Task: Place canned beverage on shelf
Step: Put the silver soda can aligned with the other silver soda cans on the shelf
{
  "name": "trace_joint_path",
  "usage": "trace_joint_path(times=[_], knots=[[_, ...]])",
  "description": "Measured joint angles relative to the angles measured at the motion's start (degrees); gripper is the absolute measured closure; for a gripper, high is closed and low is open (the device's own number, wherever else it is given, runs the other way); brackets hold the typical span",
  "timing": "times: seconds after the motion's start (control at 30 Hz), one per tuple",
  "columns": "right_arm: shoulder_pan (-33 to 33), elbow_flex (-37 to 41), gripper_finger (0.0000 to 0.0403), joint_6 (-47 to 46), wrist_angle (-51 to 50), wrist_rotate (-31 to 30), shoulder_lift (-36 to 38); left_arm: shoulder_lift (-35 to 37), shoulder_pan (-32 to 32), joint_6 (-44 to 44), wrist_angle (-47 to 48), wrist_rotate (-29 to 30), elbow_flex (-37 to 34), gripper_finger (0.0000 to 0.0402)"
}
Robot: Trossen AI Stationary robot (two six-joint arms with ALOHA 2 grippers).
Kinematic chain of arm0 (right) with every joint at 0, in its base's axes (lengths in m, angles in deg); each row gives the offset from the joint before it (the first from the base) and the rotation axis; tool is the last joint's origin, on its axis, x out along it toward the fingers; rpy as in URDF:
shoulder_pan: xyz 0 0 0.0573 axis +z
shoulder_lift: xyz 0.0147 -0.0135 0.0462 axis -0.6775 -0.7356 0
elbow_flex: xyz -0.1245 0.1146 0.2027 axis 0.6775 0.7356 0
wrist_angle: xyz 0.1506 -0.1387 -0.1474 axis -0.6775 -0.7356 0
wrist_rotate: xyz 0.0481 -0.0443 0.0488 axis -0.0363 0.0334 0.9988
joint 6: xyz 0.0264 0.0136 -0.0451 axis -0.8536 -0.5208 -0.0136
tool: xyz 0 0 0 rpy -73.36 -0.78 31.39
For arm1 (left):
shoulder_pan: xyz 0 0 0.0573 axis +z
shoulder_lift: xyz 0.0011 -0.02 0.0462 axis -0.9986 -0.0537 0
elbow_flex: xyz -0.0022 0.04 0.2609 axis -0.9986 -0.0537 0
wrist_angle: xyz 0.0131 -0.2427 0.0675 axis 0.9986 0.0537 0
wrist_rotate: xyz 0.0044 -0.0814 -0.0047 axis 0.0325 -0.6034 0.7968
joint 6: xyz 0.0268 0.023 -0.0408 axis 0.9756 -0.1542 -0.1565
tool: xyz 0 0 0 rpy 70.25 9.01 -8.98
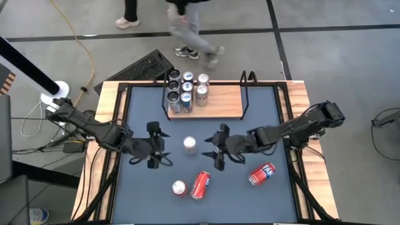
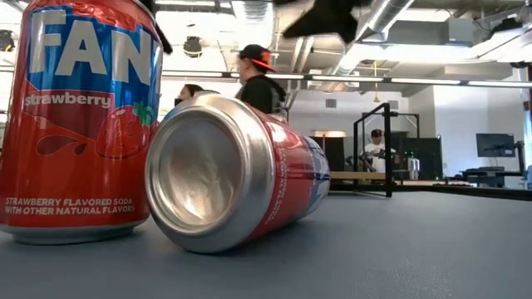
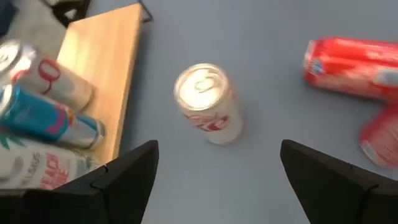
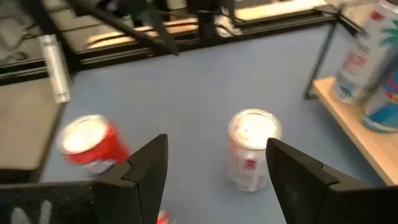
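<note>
Nearest us in the low view stands an upright strawberry soda can (image 2: pixel 79 124), beside a red can on its side (image 2: pixel 237 170) whose bare bottom faces the lens. We take these to be the pair at the table's near edge from above, well short of both grippers.

Farther in, we have the two arms facing each other across the blue mat (image 1: pixel 262 122). The left gripper (image 1: pixel 157 145) has its fingers spread with nothing between them; the right gripper (image 1: pixel 219 147) is likewise spread and empty. Between them stands the white can (image 1: pixel 190 145), upright, its long axis vertical and its silver top toward the overhead camera. From the left gripper it lies straight ahead, centred in the gap between the fingers in that wrist view, and not yet touched. From the right gripper it also lies ahead, near the same gap. We judge the two arms about equally near.

Another red can (image 1: pixel 262 174) lies on its side nearer us and outward of the right gripper.

Beyond the white can, past both fingertips, sits the shelf (image 1: pixel 215 103), with a cluster of cans (image 1: pixel 186 91) filling the end nearer the left arm and bare wood at the other.
</note>
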Motion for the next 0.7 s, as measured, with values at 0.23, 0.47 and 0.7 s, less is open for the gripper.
trace_joint_path(times=[0.23, 0.47, 0.7], knots=[[-1.6, -7.6, 0.0150, 1.2, -0.7, -1.6, -6.3, 7.1, 6.3, -0.5, -14.5, 0.3, -14.5, 0.0077], [-0.3, -10.6, 0.0150, 1.8, -7.0, -5.3, -8.1, 5.2, 12.0, 0.6, -26.8, 1.5, -22.9, 0.0077], [0.9, -10.7, 0.0150, -1.0, -11.3, -6.1, -7.5, -0.7, 14.4, -1.8, -31.7, -2.7, -23.4, 0.0102]])
